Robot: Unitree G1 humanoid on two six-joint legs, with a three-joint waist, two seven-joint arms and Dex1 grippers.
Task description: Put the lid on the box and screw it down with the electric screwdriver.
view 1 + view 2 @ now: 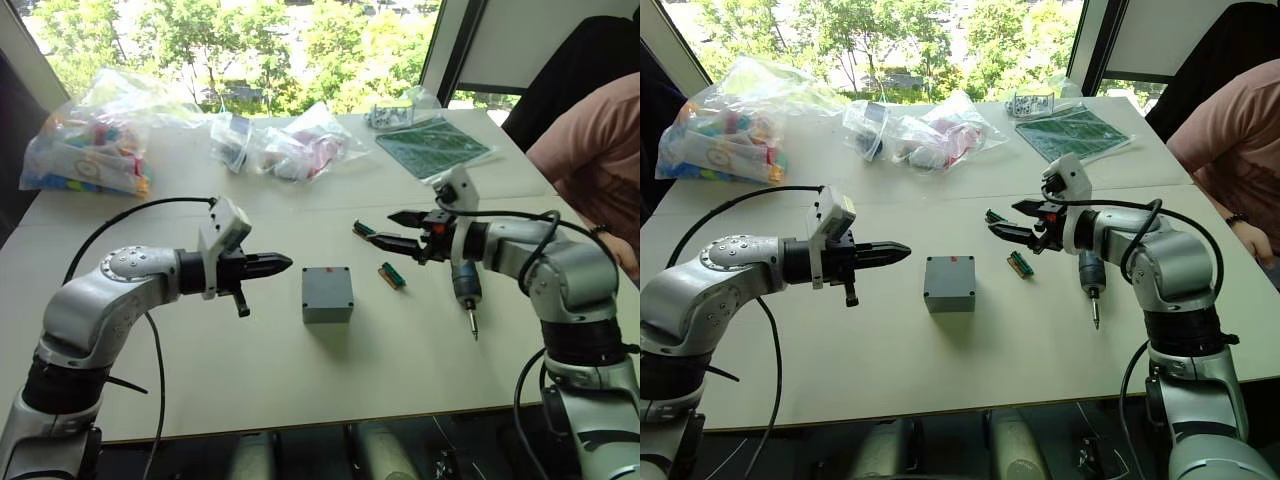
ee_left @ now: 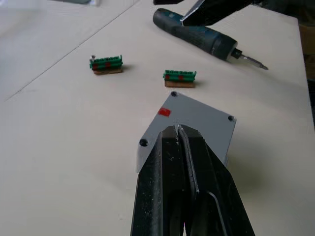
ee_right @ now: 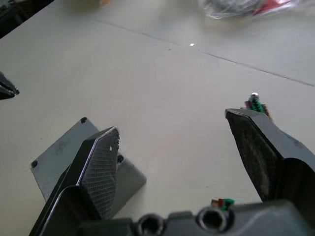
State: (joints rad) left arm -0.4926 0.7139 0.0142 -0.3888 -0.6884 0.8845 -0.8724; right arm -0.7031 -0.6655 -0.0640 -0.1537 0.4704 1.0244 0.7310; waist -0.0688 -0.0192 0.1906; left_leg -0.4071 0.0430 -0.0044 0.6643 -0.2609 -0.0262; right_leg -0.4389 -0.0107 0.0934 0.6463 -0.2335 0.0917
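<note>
The box (image 1: 327,293) sits at frame centre with the lid (image 2: 189,120) on it and bare table (image 1: 250,390) all round: broad open room below it and to its lower left and lower right. To its left the left gripper (image 1: 280,264) points in, fingers closed, a clear gap between tip and box. To its right two small green components (image 1: 391,275) lie near, and the electric screwdriver (image 1: 466,287) beyond them, under the right gripper (image 1: 398,229) with spread fingers. Plastic bags (image 1: 290,145) crowd the upper frame, well apart.
</note>
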